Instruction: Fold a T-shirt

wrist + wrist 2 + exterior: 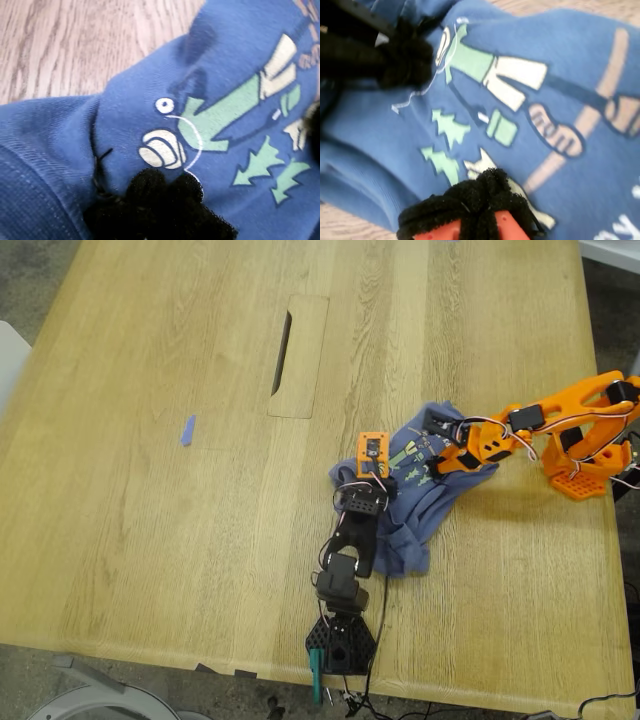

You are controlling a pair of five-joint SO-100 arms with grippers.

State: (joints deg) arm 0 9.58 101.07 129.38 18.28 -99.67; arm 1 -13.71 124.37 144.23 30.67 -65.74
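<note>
Slate-blue T-shirt (415, 502) lies bunched on the wooden table (150, 540), directly under both claws. My first claw (165, 187) presses its padded tips onto the cartoon print (220, 120), jaws narrow; a grip on cloth cannot be told. My second claw (480, 190) rests beside that print, spread unreadable.
</note>
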